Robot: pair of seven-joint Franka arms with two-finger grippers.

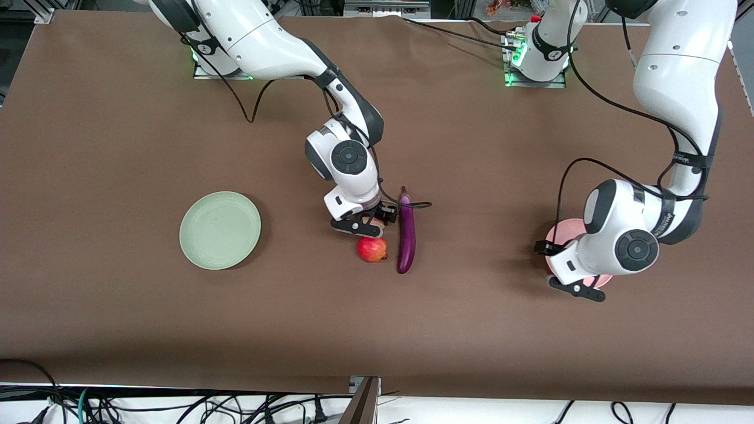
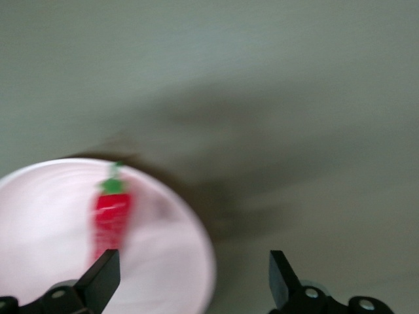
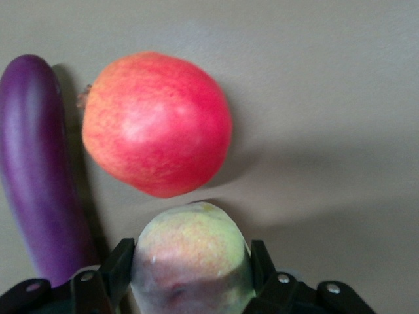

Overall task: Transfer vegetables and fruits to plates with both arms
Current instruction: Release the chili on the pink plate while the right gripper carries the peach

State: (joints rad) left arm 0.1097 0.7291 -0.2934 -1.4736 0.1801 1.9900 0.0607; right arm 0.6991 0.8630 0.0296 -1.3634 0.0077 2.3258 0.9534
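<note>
While the left arm's wrist is covering most of the pink plate [image 1: 558, 231] toward the table's left-arm end, I am seeing only a crescent of rim there; the left wrist view shows the blurred chili pepper [image 2: 111, 216] lying in it. The left gripper [image 2: 190, 281] is hanging over the plate's edge, fingers spread wide and empty. At mid-table my right gripper [image 3: 191, 268] is reaching down, pinching the peach [image 3: 191, 252], half hidden from the front. The red fruit [image 1: 372, 249] and eggplant [image 1: 406, 232] are lying alongside; the green plate [image 1: 220, 230] is lying toward the right-arm end.
</note>
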